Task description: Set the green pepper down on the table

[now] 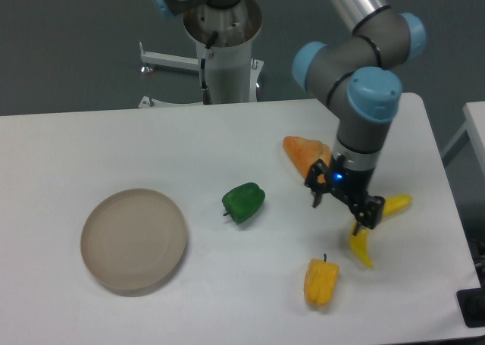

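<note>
Lifting clear looked like the right finish: the gripper (342, 206) stood with its fingers spread and holding nothing, well to the right of the green pepper (244, 202), so it should keep off the banana (373, 225) beneath it. The green pepper lay on its side on the table (114, 140), near the plate (134, 239), long axis slanting, stem toward the lower left.

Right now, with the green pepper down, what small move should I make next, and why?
Probably just lift the pincer clear and stop. The green pepper rests on the table by itself, beside the plate; the pincer is open, empty and well to its right, hanging over the banana.
</note>
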